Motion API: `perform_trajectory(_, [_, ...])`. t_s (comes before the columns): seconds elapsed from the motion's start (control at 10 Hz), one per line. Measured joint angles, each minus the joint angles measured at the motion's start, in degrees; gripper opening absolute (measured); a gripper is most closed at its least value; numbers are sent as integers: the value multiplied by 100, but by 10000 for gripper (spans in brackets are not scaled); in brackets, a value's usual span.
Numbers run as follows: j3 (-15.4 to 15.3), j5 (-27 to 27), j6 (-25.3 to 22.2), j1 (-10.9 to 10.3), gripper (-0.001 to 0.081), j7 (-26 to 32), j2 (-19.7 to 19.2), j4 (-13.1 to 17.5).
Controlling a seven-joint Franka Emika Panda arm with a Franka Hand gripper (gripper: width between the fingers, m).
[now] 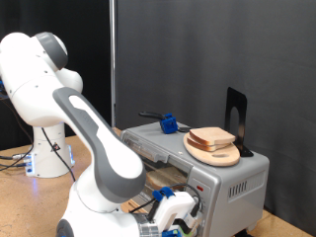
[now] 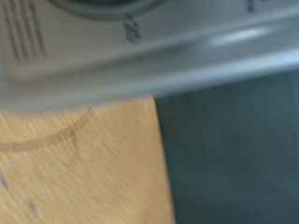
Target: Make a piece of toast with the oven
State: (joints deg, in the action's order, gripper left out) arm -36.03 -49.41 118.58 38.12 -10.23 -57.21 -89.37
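The silver-grey oven [image 1: 247, 170] stands at the exterior view's right on a wooden table. A round wooden plate [image 1: 213, 155] lies on its top with a pale tan slice of bread [image 1: 211, 136] on it; a second slice lies beneath. My gripper [image 1: 174, 214] is low at the oven's front, near the bottom of the exterior view, close to the door area. Nothing shows between its fingers. The wrist view is blurred: it shows the oven's front panel [image 2: 140, 42] with dial markings very close. The fingers do not show there.
A blue object with a black handle [image 1: 169, 123] lies on the oven's top at the back. A black upright bracket [image 1: 236, 118] stands behind the plate. The wooden table [image 2: 75, 168] ends at a dark area [image 2: 234, 159] in the wrist view. Black curtains hang behind.
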Motion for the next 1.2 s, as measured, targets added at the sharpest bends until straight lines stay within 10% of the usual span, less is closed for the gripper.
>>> perform_trajectory(0.4, [-529, -766, 243, 540, 0, 3080, -339, -329])
perform_trajectory(0.7, [-429, -645, 138, 459, 0, 2144, -260, -287])
perform_trajectory(1.2, [-901, -1335, 202, 959, 0, 5711, -711, -528])
